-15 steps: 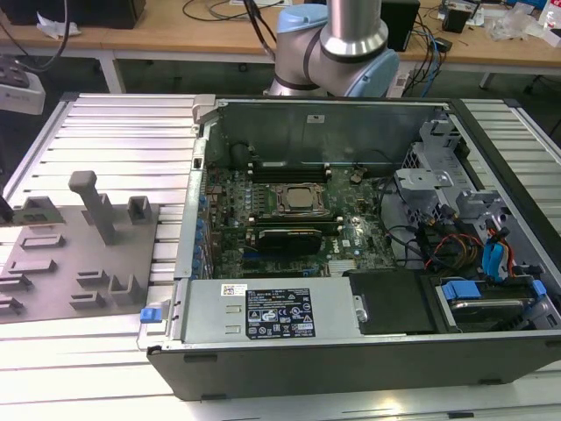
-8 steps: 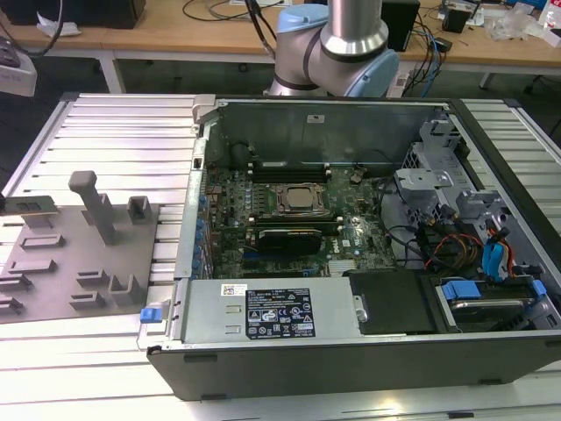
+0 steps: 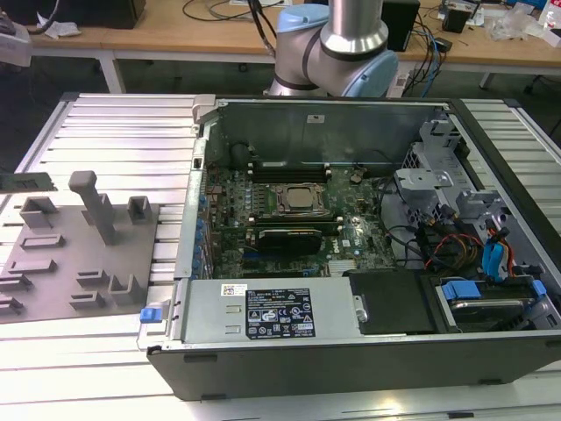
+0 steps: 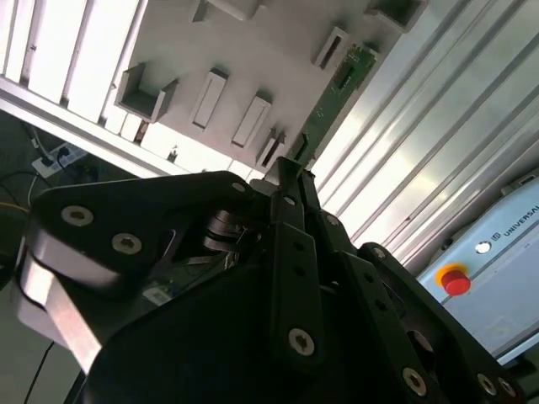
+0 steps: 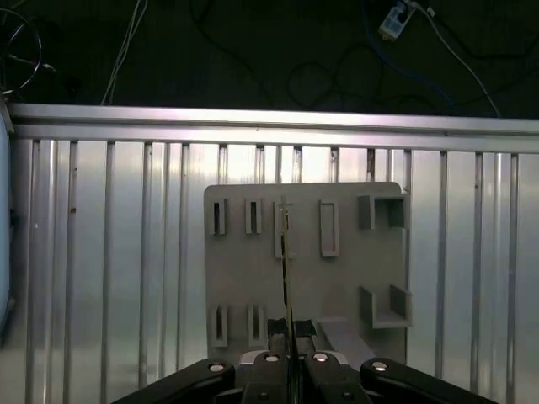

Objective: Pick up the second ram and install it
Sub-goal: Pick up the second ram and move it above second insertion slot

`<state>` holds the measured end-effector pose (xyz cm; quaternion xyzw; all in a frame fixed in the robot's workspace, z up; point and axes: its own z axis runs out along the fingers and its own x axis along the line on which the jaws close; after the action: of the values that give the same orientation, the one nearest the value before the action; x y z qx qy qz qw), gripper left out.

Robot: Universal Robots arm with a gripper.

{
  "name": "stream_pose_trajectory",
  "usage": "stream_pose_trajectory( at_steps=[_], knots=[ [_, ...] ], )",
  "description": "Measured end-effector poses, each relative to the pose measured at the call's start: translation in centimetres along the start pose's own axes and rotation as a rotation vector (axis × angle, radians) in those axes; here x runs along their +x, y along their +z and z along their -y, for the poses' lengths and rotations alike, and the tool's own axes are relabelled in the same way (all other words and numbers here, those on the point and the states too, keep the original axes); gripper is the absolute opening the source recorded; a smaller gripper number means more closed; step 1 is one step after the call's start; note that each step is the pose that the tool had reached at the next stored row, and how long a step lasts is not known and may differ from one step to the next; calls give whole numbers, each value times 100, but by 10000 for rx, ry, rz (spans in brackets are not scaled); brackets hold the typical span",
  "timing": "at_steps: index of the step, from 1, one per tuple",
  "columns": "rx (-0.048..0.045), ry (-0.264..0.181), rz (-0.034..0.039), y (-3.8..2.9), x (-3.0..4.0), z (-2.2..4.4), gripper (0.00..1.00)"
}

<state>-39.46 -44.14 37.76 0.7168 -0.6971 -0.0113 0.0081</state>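
I have the black two-fingered pincer [image 5: 289, 326] pinched narrow on the second ram [image 4: 337, 93], a thin green circuit-board stick. In the first wrist view it shows edge-on, a hairline between the jaws. Its long axis runs straight out from the pincer toward the matte grey plastic holder tray [image 5: 337, 286] with its rectangular slots, which lies on the ribbed aluminium table [image 5: 101, 252]. In the exterior view that tray sits at nine o'clock from the open black computer case [image 3: 351, 360], where the green motherboard [image 3: 263, 189] lies flat inside.
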Motion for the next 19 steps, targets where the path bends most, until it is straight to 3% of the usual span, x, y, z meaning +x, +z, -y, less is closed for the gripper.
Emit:
stream_pose_trajectory(
  at_steps=[3,7,19],
  knots=[
    [0,-1,1,-106,-87,0,14],
    [0,0,0,-179,-127,-1,14],
    [0,0,0,-529,-243,-7,14]
  ],
)
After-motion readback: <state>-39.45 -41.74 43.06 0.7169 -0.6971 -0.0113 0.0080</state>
